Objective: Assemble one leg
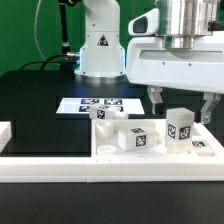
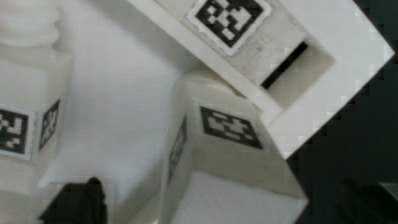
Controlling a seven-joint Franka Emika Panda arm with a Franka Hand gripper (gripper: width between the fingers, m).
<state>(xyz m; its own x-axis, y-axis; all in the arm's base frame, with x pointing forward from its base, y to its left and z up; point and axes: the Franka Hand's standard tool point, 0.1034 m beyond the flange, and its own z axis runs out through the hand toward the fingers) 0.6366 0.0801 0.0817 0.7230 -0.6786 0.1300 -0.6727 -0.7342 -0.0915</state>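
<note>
A leg [image 1: 181, 126], a small white block with square tags, stands upright on the large flat white panel [image 1: 200, 152] at the exterior view's right. My gripper [image 1: 181, 108] hangs right over it, open, one finger on each side of the leg's top, not closed on it. In the wrist view the same leg [image 2: 222, 150] lies between my jaws [image 2: 222, 205]; only the dark fingertip [image 2: 79, 200] on one side shows clearly. A second leg [image 1: 137, 138] lies on the panel's middle, and a third [image 1: 103, 115] lies at its far left corner.
The marker board [image 1: 88, 105] lies on the black table behind the panel. The robot base [image 1: 100, 45] stands at the back. A low white rail [image 1: 60, 165] runs along the front. Another leg [image 2: 25, 110] and the panel's tagged frame [image 2: 267, 50] show in the wrist view.
</note>
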